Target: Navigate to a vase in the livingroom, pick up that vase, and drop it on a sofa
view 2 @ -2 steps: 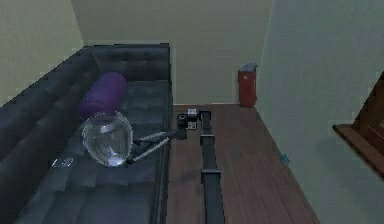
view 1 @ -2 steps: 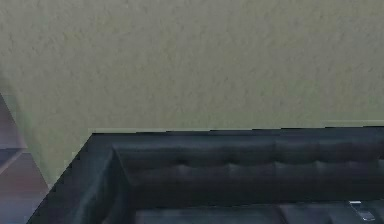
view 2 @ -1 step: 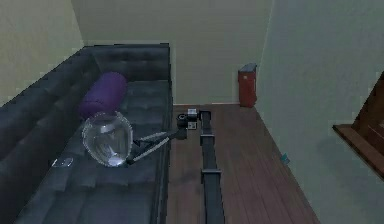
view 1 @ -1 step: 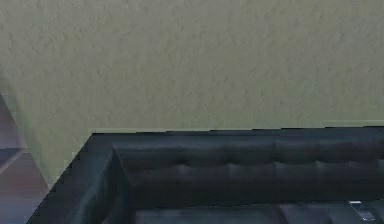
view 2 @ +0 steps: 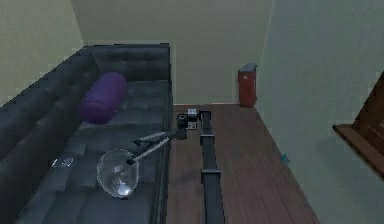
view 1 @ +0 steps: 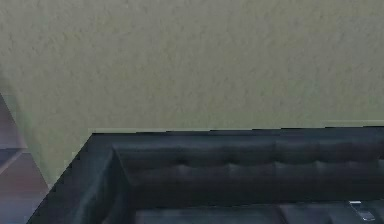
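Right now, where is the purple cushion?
In the arm side view's left half, the purple cushion lies on the dark sofa, near its far end, up the picture from a round glassy object.

The arm rises as a dark square bar from the bottom edge, just right of centre, to mid-frame. Two white marked squares stand at its far end. From there the claw slants down and left, its thin fingers pointing toward the lower left.
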